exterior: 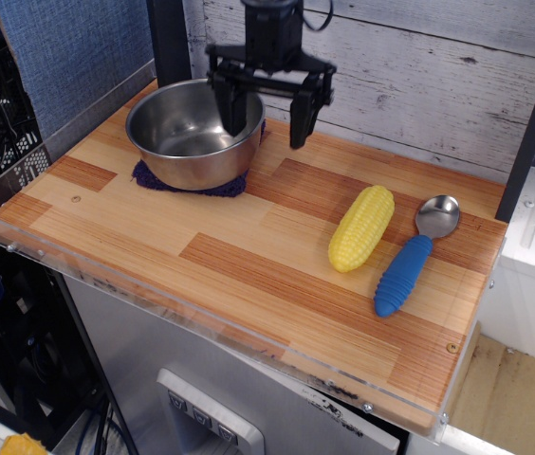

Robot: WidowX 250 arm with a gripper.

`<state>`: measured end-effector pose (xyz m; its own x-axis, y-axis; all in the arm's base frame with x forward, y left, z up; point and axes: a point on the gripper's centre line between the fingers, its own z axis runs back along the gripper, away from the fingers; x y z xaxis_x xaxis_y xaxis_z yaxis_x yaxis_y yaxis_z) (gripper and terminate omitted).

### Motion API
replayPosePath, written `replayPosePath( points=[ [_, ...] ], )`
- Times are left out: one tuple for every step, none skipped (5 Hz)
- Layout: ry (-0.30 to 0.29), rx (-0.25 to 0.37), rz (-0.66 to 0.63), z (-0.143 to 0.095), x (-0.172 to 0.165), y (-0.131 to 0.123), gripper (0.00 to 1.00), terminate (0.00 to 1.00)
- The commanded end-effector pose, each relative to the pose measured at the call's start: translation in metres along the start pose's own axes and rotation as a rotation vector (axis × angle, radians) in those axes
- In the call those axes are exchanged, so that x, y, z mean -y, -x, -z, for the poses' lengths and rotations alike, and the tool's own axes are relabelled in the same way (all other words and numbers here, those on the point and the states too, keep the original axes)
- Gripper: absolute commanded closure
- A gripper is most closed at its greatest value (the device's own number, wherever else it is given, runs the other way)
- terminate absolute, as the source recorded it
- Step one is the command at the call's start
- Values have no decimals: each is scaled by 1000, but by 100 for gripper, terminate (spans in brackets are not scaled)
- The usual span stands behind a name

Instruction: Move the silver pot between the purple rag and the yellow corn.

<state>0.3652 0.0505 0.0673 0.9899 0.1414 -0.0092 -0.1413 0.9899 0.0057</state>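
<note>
Silver pot (194,130): round, shiny, no handles, sits on purple rag (189,183).

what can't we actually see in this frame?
- purple rag: mostly hidden under the silver pot; only its edges show.
- gripper: open astride the pot's right rim; contact with the rim cannot be told.
- arm above the gripper: cut off by the top edge.

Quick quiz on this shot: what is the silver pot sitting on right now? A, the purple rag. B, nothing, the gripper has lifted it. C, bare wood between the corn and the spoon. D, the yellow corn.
A: the silver pot rests on the purple rag, whose edges peek out beneath it.
</note>
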Motion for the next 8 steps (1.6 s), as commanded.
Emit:
replayPosePath(
  points=[
    [-13, -24, -34, 18, -12, -12, 0, 0],
    [-28, -22, -49, 23, -8, -12, 100, 0],
    [-37, -9, -46, 16, -6, -12, 100, 0],
    [-38, 16, -49, 5, -4, -8, 100, 0],
    [-39, 57, -46, -7, -2, -5, 100, 0],
    [-55, 166, -28, -35, -5, -5, 100, 0],
    [-52, 266, -67, -70, -13, 0, 100, 0],
    [-20, 292, -65, -80, -2, 19, 100, 0]
  ],
)
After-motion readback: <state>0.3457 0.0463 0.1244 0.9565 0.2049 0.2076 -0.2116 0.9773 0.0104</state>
